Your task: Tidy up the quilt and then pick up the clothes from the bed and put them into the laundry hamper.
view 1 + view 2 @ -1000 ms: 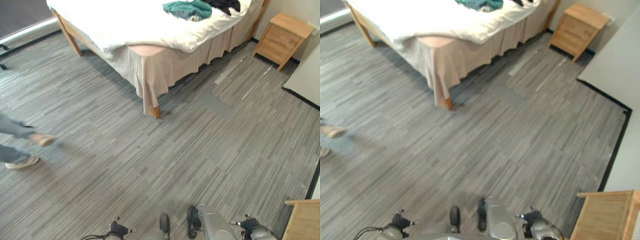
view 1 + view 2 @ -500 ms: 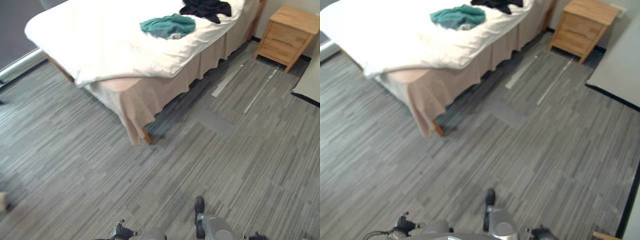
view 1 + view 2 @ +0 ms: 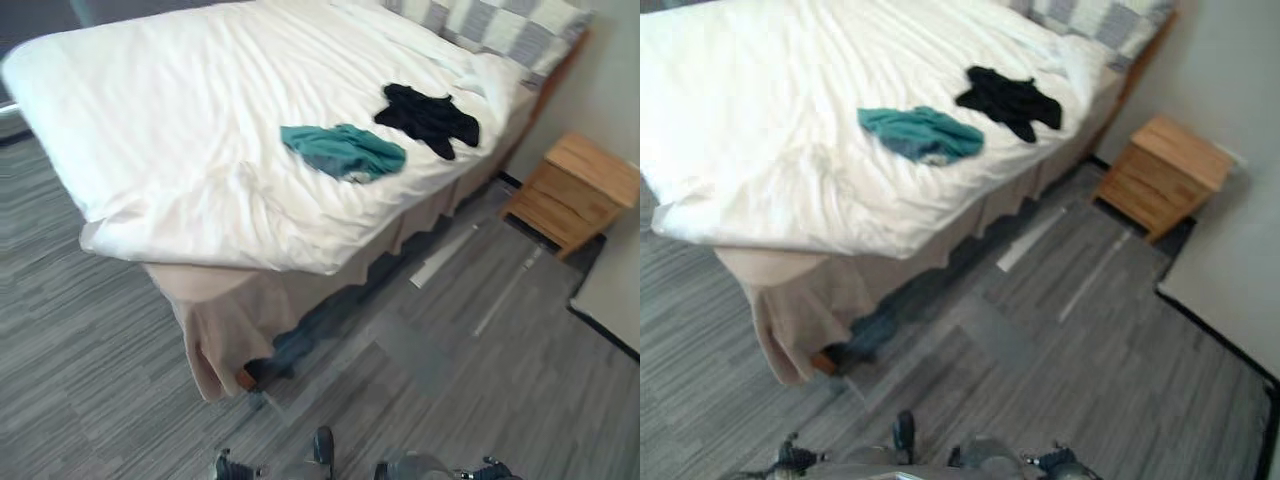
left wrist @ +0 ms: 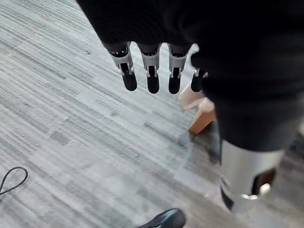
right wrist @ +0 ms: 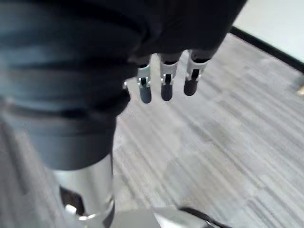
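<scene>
A white quilt (image 3: pixel 200 130) covers the bed, rumpled near its front corner. On it lie a teal garment (image 3: pixel 345 151) and, farther toward the pillows, a black garment (image 3: pixel 428 115). In the right eye view the teal garment (image 3: pixel 922 134) and the black garment (image 3: pixel 1008 98) lie the same way. My left hand (image 4: pixel 149 71) hangs over the floor with straight fingers and holds nothing. My right hand (image 5: pixel 166 78) also hangs with straight fingers over bare floor, well short of the bed.
A wooden nightstand (image 3: pixel 578 190) stands right of the bed by the wall. A beige bed skirt (image 3: pixel 230 320) hangs over a wooden bed leg (image 4: pixel 202 121). Checked pillows (image 3: pixel 500 25) lie at the bed's head. Grey striped floor (image 3: pixel 480 360) stretches between me and the bed.
The camera has tilted up and nearer the bed, so the whole quilt, both garments and the pillows now show. The person's feet at the left have left the view.
</scene>
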Tool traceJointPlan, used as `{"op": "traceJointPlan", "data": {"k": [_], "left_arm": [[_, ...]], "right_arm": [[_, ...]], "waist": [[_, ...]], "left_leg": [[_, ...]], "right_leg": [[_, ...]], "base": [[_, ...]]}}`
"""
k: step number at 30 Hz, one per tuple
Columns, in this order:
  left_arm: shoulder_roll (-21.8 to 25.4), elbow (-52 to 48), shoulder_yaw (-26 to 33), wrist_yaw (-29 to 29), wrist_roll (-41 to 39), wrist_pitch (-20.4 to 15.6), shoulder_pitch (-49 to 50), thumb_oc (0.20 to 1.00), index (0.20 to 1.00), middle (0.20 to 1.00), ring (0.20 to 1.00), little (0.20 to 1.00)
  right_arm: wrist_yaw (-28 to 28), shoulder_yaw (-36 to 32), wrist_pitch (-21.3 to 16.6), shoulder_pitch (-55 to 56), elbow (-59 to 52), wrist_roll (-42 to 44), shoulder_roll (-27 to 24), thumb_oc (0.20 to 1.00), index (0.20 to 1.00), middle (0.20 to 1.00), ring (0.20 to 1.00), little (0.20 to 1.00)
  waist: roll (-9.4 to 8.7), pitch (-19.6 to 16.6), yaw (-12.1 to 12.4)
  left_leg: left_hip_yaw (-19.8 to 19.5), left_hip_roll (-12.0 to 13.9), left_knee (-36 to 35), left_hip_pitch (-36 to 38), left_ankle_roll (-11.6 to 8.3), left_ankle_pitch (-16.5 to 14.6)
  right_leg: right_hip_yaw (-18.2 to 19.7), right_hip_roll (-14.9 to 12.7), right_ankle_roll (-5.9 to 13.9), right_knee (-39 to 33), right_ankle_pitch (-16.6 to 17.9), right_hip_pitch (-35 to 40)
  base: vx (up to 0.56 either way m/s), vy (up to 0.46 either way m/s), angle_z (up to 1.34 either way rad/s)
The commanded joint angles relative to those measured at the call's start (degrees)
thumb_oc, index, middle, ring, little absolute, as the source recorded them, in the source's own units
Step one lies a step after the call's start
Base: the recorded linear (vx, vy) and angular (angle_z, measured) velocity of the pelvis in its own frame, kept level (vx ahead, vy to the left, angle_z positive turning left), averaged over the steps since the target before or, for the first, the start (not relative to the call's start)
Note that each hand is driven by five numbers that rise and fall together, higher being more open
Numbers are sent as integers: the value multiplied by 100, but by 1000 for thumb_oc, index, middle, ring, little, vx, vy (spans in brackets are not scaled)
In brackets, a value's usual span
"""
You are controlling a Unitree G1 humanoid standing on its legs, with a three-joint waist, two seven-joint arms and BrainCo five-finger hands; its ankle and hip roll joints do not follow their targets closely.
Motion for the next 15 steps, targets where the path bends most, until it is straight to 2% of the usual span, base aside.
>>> {"op": "traceJointPlan", "data": {"k": [1,3,4,5,8,9,10,12,14,15], "left_arm": [[111,35,-42,102,111,2,-128,1000,1000,1000,1000,1000],[170,59,-62,65,164,4,-159,1000,1000,1000,1000,1000],[197,80,-91,43,174,-16,-175,1000,1000,1000,1000,1000],[253,124,-7,40,113,-34,-117,1000,1000,1000,1000,1000],[279,177,114,68,-39,-56,-19,1000,1000,1000,1000,1000],[312,175,355,96,-345,-104,55,1000,1000,1000,1000,1000],[311,173,356,96,-346,-103,56,1000,1000,1000,1000,1000],[391,177,607,176,-698,-179,68,1000,1000,1000,1000,1000],[510,77,878,340,-1058,-295,50,1000,1000,1000,1000,1000],[792,-523,1246,654,-1452,-486,1,1000,1000,1000,1000,1000]], "right_arm": [[-52,-182,-87,-691,-106,-93,-249,1000,1000,1000,1000,1000],[-26,-226,-36,-674,28,-40,-287,1000,1000,1000,1000,1000],[-9,-274,-19,-642,119,-7,-274,1000,1000,1000,1000,1000],[24,-313,7,-627,209,-29,-288,1000,1000,1000,1000,1000],[43,-328,3,-563,269,-33,-290,1000,1000,1000,1000,1000],[55,-331,3,-537,315,-79,-343,1000,1000,1000,1000,1000],[55,-329,2,-538,317,-78,-344,1000,1000,1000,1000,1000],[43,-346,-23,-523,332,-99,-411,1000,1000,1000,1000,1000],[2,-403,-33,-464,362,-88,-512,1000,1000,1000,1000,1000],[-76,-480,-47,-324,366,-104,-580,1000,1000,1000,1000,1000]], "waist": [[10,370,75],[-44,319,17],[-81,285,52],[-90,218,61],[-72,163,54],[-25,169,102],[-22,172,87],[33,205,109],[91,291,107],[151,380,22]], "left_leg": [[55,385,192,231,-743,-476],[-294,439,163,321,-811,-606],[-398,417,195,334,-831,-658],[-560,434,250,369,-882,-702],[-740,511,263,370,-960,-701],[-850,605,243,333,-1083,-651],[-866,607,242,336,-1085,-650],[-923,683,248,237,-1221,-601],[-761,743,368,45,-1329,-524],[173,914,546,-205,-1325,-384]], "right_leg": [[1005,-145,580,-2970,1282,579],[1667,-176,707,-3355,1535,495],[1706,-226,680,-3451,1511,569],[1497,-288,630,-3458,1498,679],[1358,-241,566,-3616,1476,817],[1122,-254,510,-3799,1490,943],[1105,-254,509,-3808,1492,956],[902,-259,462,-3922,1458,1040],[549,-361,447,-4062,1423,1188],[161,-500,463,-4137,1367,1348]], "base": [[325,-260,161],[299,-300,168],[317,-352,159],[207,-240,134],[174,-268,105],[147,-250,48],[109,-244,48],[54,-176,70],[0,-133,74],[-39,-64,58]]}}
